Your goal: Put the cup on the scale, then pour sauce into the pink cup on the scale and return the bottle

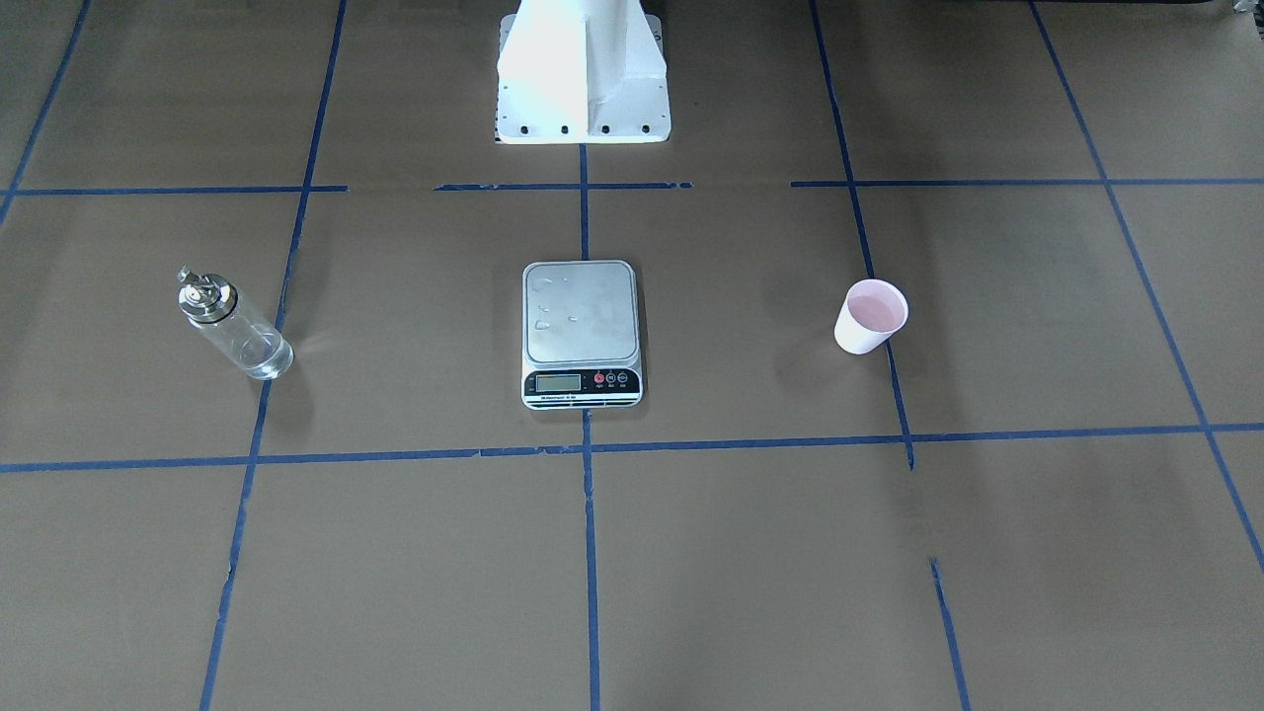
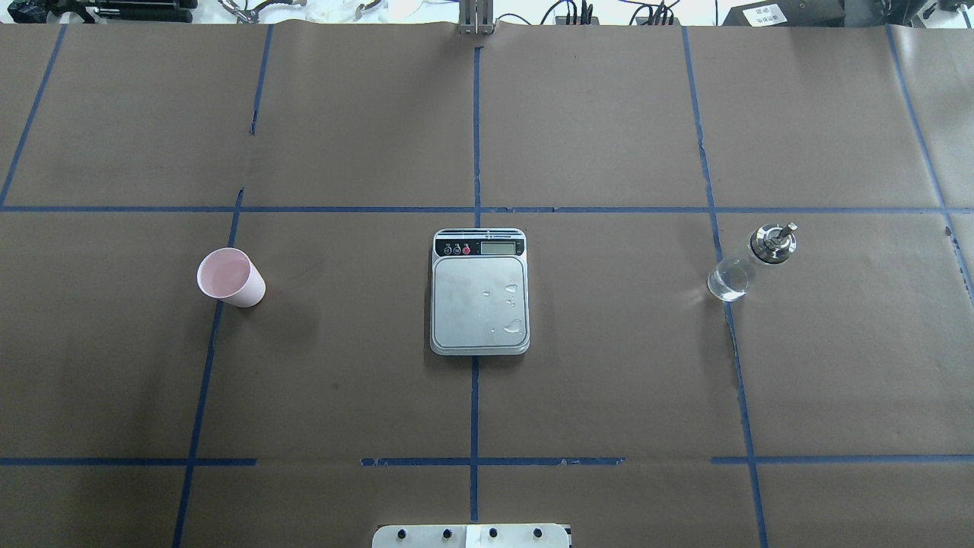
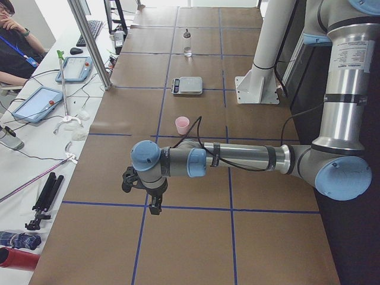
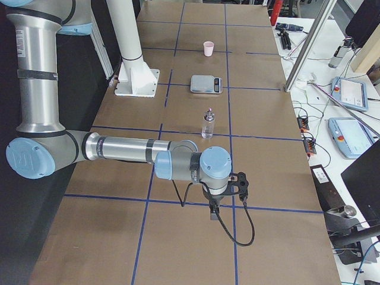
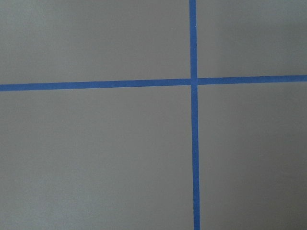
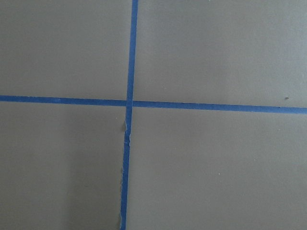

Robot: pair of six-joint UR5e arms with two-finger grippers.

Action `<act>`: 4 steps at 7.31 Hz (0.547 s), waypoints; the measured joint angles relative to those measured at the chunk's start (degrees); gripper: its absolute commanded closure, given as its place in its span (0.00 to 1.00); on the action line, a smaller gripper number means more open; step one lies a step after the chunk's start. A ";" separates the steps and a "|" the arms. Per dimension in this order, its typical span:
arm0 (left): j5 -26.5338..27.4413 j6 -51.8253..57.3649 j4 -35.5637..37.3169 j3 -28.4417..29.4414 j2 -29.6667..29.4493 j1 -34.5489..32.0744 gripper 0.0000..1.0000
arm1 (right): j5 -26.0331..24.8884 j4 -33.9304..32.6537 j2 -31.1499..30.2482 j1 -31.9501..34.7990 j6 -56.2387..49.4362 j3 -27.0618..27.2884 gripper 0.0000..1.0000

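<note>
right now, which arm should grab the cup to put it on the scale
Left. The cup stands on the robot's left of the scale, the side of the left gripper; the bottle is on the right.

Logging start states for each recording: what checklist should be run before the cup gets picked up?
1. Small pale-pink tapered cup upright, nothing touching it: ok.
2. Flat steel-topped kitchen scale free to take the cup: ok, though droplets lie on it.
3. Clear glass metal-capped bottle upright, apart from the scale: ok.
4. Left gripper open: cannot tell.
5. Right gripper open: cannot tell.
6. Scale's display zeroed: cannot tell, too small.
</note>
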 measured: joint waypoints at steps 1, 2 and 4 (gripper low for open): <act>0.93 -2.03 0.12 -3.75 -0.24 0.31 0.00 | 0.13 0.00 0.00 0.00 0.01 0.08 0.00; 2.21 -4.14 0.26 -7.93 -0.21 0.78 0.00 | 0.21 0.00 -0.01 0.00 0.03 0.14 0.00; 2.71 -5.72 0.27 -14.09 -0.48 1.70 0.00 | 0.24 0.00 -0.01 0.00 0.08 0.33 0.00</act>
